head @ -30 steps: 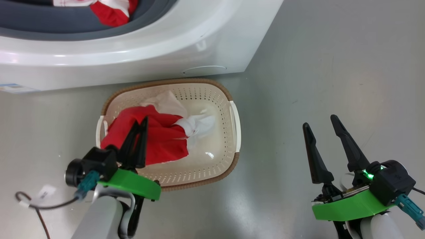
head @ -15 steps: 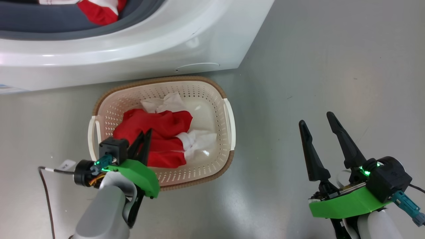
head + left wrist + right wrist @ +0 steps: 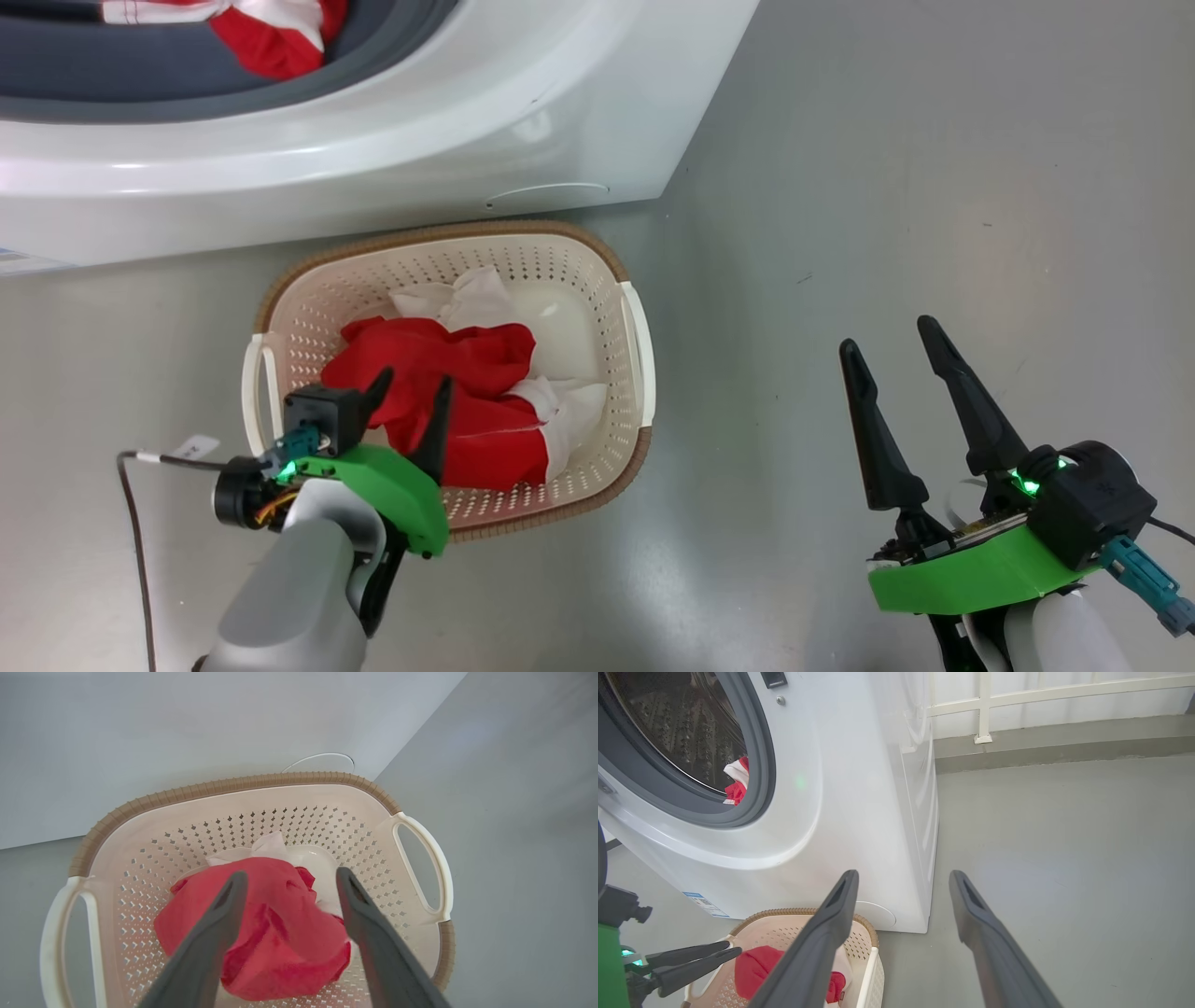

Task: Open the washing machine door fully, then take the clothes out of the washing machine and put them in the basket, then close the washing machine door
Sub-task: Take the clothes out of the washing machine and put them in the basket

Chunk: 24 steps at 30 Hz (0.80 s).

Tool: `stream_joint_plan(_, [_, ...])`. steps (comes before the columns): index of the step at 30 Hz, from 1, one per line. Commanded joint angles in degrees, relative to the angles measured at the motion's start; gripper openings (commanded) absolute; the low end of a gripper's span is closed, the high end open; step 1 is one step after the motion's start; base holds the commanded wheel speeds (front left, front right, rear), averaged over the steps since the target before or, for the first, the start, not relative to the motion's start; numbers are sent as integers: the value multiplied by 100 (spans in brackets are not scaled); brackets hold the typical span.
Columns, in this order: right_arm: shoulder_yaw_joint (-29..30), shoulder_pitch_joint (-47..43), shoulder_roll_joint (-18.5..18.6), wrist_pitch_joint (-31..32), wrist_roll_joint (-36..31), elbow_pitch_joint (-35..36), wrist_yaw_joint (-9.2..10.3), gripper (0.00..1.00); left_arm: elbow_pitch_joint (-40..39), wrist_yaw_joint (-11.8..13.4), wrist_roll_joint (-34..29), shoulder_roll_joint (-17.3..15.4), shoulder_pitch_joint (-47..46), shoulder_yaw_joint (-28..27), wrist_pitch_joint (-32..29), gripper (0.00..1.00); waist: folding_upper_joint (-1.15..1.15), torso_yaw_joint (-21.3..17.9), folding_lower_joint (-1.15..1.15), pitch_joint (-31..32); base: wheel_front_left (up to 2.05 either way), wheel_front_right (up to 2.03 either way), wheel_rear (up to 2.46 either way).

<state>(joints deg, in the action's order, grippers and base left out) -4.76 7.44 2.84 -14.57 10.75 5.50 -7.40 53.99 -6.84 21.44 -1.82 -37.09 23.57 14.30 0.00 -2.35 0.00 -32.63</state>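
The cream basket (image 3: 308, 317) with a brown rim stands on the floor against the white washing machine (image 3: 373, 159). Red and white clothes (image 3: 467, 373) lie bunched inside it. My left gripper (image 3: 413, 381) hovers open just above that heap, one finger on each side of the red fabric (image 3: 280, 933), which rests loose in the basket (image 3: 233, 784). More red and white clothes (image 3: 271, 42) sit in the drum behind the grey ring, also in the right wrist view (image 3: 735, 791). My right gripper (image 3: 887, 334) is open and empty over bare floor, right of the basket (image 3: 784, 912). The washing machine door is out of view.
A dark cable with a white tag (image 3: 140, 457) trails on the floor by my left arm. A small blue label (image 3: 705, 903) marks the machine's lower corner. A white railing (image 3: 985, 704) and a kerb run along the back, with grey floor to the right.
My left gripper has gone from shut to open, and the red garment it held now rests in the basket. The head camera shifted a little. The right gripper has stayed where it was.
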Motion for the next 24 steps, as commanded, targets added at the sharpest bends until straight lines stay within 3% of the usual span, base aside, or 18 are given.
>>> stream_joint_plan(1, [-150,-7,4,-43,8,96,-9,100,-43,-42,89,-108,-54,-79,70,100,0,-7,0,18,0,0,0])
stream_joint_plan(12, [-134,-38,4,-43,35,64,-9,100,-898,66,207,-107,68,-365,70,100,0,43,0,190,0,0,0])
stream_joint_plan(17, [-146,-69,4,-43,56,47,-9,100,-1564,311,11,-107,312,-651,70,100,0,60,0,354,0,0,0])
stream_joint_plan(24, [-163,-147,4,-43,82,17,-9,100,-2572,366,-101,-106,924,-1006,70,100,0,63,0,649,0,0,0])
